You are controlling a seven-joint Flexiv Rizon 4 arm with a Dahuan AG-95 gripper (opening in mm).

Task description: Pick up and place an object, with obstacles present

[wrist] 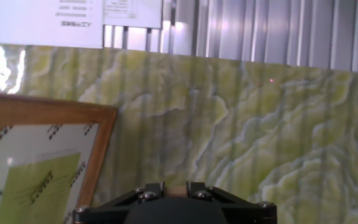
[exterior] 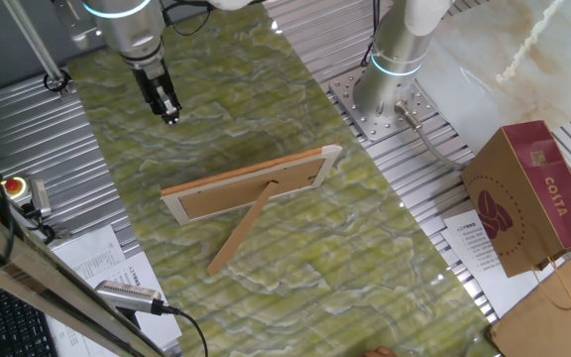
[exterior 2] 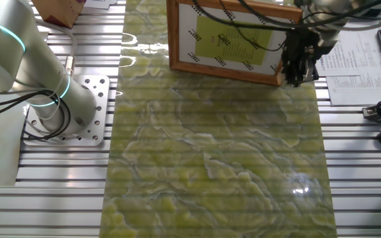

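The wooden picture frame (exterior: pixel 251 183) stands on the green marbled mat, held up by its long flat prop leg (exterior: pixel 238 233). Its front, with a yellow-green sheet inside, shows in the other fixed view (exterior 2: pixel 227 39) and at the lower left of the hand view (wrist: pixel 42 162). My gripper (exterior: pixel 170 112) hangs above the mat on the frame's front side, near one end of it (exterior 2: pixel 295 74). In the hand view the fingers (wrist: pixel 149 190) sit close together and a small brown patch shows between them. I cannot make out what the patch is, or whether the fingers hold anything.
A second robot arm's base (exterior: pixel 390 89) is bolted beside the mat (exterior 2: pixel 58 109). A brown paper bag (exterior: pixel 528 198) and printed sheets (exterior: pixel 474 243) lie on the slatted metal table. A red button box (exterior: pixel 13 185) and a silver handheld device (exterior: pixel 127 295) are at the table's edge.
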